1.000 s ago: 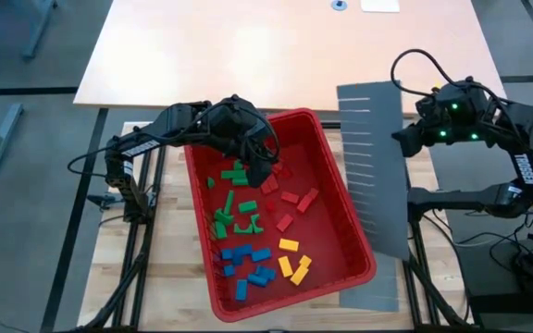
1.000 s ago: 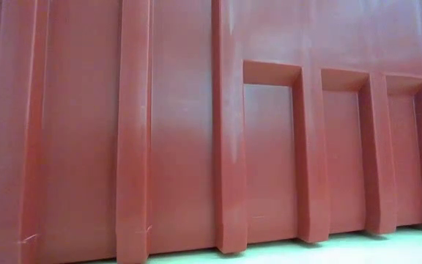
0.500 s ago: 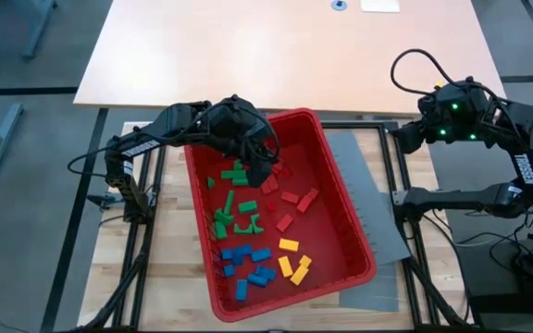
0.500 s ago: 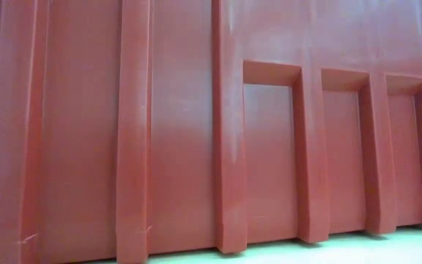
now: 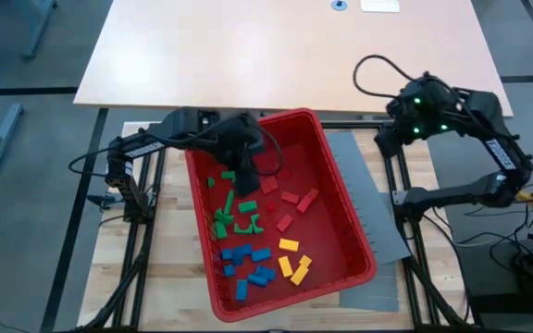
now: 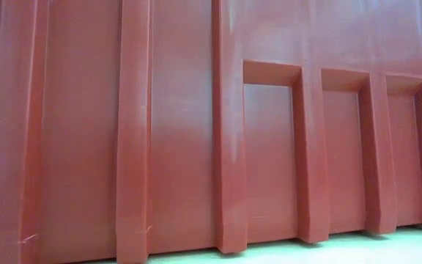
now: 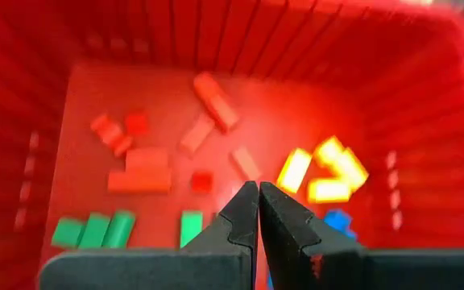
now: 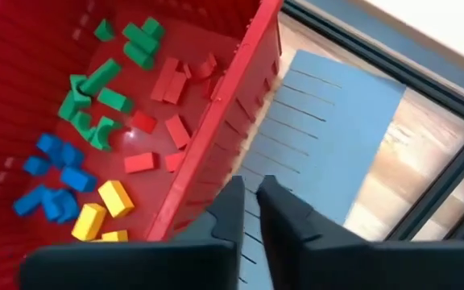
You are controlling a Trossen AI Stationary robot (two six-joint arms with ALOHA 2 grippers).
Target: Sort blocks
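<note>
Left pincer (image 7: 258,193): fingers pressed together, holding nothing; it hangs inside the red bin (image 5: 345,208) over the bin's far half, near the green and red bricks.
Right pincer (image 8: 250,190): fingers nearly touching, narrow, empty; it sits above the grey slotted panel (image 8: 329,137), just outside the bin's right wall.
Blocks (image 5: 257,227): all lie loose on the bin floor, below and ahead of the left pincer, none touched by either one.
Colour groups: green blocks (image 5: 231,211) left of centre, red blocks (image 5: 290,199) at centre, blue blocks (image 5: 245,264) near the front, yellow blocks (image 5: 294,261) beside them.
Low view: filled by the bin's ribbed outer wall.
</note>
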